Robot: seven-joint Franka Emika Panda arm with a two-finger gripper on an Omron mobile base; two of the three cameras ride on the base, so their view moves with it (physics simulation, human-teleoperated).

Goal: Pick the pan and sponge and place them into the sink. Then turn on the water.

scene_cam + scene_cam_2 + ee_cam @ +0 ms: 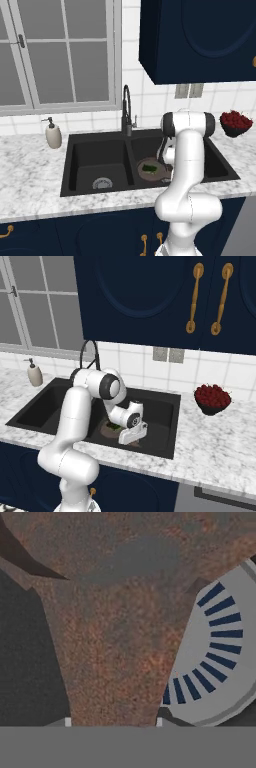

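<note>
Both task things sit low in the right basin of the sink, sponge inside the pan, whose handle the hand clenches; I judge release flat near the drain, then lift straight.

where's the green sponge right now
In the left base view, the small green sponge lies in the round brown frying pan, in the black sink's right basin, beside the divider.

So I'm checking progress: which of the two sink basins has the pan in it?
The right basin, on the fruit-bowl side of the divider; the pan sits there with the sponge on it. The left basin, nearer the soap dispenser, shows just its drain.
</note>
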